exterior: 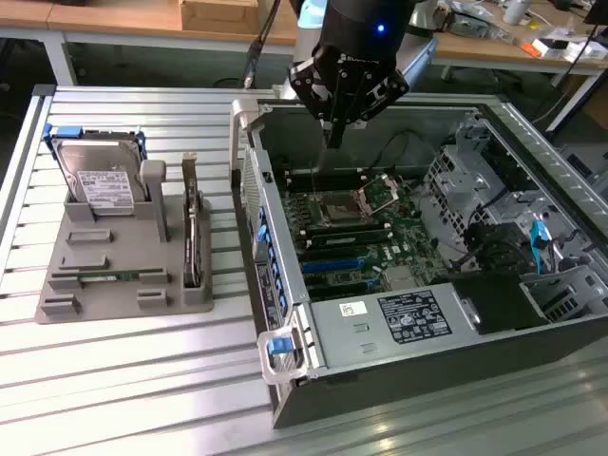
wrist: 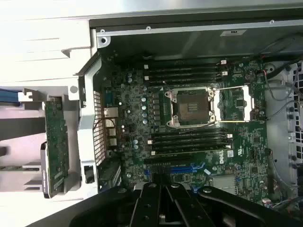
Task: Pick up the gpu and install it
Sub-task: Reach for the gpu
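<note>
Slatted metal bench [exterior: 114, 380] carries a grey holder [exterior: 95, 275] with the gpu [exterior: 193, 233] standing on edge in it, untouched. Well apart, the gripper [exterior: 334, 133] hangs over the open case [exterior: 249, 190], fingers pinched together, empty. Dropping here might, I think, strike the bare processor socket [exterior: 337, 207]; depth is hard to judge.

— What rests on the slatted aluminium table [exterior: 114, 380]?
— An open computer case [exterior: 361, 375], directly beneath the claw [exterior: 334, 133]. A grey parts holder [exterior: 85, 285] stands well apart from the claw, toward the exterior view's left.
</note>
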Robot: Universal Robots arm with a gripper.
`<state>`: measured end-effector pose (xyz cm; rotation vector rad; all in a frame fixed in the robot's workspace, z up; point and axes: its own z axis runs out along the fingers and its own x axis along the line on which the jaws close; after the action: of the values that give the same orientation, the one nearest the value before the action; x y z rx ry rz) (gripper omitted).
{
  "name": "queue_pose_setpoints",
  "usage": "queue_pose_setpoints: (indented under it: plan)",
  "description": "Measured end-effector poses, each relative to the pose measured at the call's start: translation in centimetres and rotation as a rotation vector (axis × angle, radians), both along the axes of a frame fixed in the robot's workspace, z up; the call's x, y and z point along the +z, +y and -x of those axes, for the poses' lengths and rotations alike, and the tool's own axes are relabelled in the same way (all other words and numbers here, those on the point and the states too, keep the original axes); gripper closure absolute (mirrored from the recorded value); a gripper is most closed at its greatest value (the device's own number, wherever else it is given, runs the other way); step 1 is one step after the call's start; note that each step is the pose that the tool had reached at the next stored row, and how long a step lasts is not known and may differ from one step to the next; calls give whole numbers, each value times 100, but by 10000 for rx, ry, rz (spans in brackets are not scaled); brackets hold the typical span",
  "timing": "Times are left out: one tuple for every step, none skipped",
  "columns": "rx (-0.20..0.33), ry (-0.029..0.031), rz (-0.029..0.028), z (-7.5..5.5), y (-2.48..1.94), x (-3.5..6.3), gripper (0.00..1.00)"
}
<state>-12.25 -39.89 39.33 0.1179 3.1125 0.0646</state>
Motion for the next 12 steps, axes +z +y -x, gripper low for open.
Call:
queue_pose_setpoints:
  plan:
    - [0,0,0,65,0,0,89]
    - [0,0,0,79,0,0,89]
    - [0,0,0,99,0,0,89]
    - [0,0,1,111,0,0,89]
    - [0,0,0,130,0,0,89]
    - [0,0,1,139,0,0,89]
    - [0,0,0,154,0,0,89]
    - [-1,0,0,161,0,0,89]
    - [0,0,0,168,0,0,89]
    - [0,0,0,176,0,0,89]
    - [-1,0,0,182,0,0,89]
    - [0,0,0,188,0,0,89]
